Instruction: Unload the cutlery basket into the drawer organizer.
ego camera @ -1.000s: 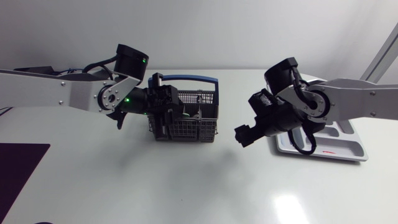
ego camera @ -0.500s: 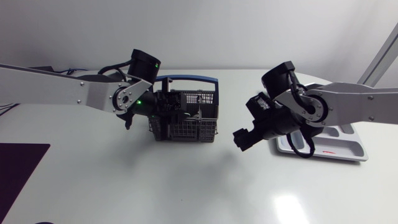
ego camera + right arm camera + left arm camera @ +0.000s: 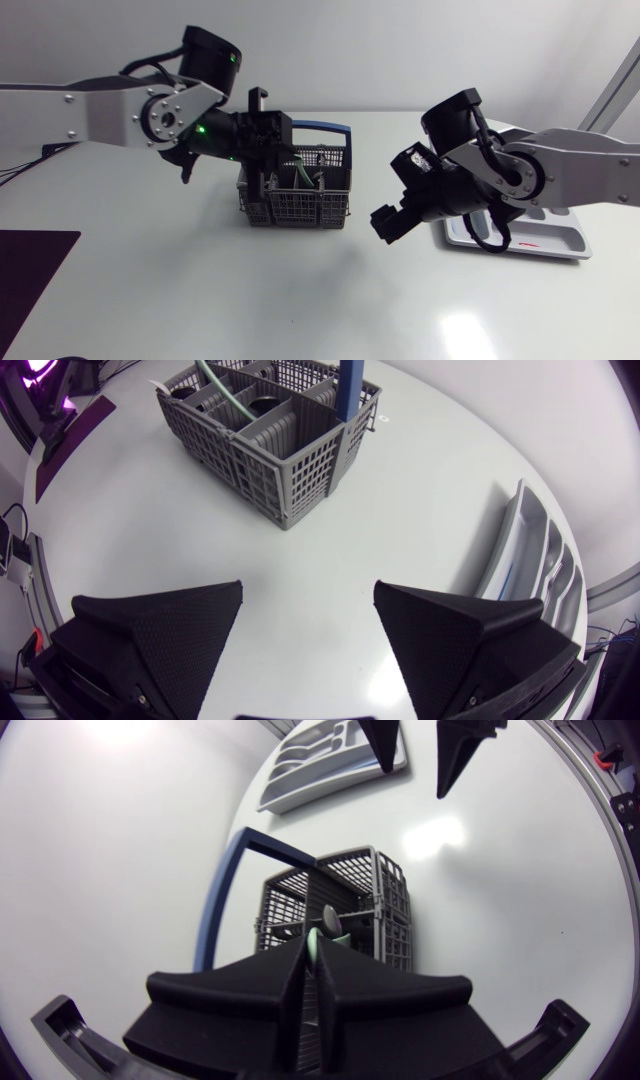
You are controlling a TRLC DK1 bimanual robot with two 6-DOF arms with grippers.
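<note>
The grey cutlery basket [image 3: 312,206] with a blue handle [image 3: 322,127] stands mid-table. My left gripper [image 3: 284,160] hangs over its left half, slanting down to the right, and is shut on a pale green cutlery piece [image 3: 321,934] that slants out of a compartment [image 3: 299,170]. What kind of piece it is I cannot tell. In the right wrist view the same green piece [image 3: 226,396] leans in the basket [image 3: 290,460]. To the right of the basket my right gripper [image 3: 397,193] is open with nothing between its fingers [image 3: 310,620]. The grey drawer organizer [image 3: 556,240] lies at the far right.
A dark purple mat [image 3: 28,270] lies at the table's left front edge. Bare white tabletop runs between the basket and the organizer [image 3: 530,560], and in front of both arms. My right arm partly covers the organizer in the head view.
My left gripper has shut on the green piece inside the basket, and the left arm has risen and tilted upward. My right arm has barely shifted.
</note>
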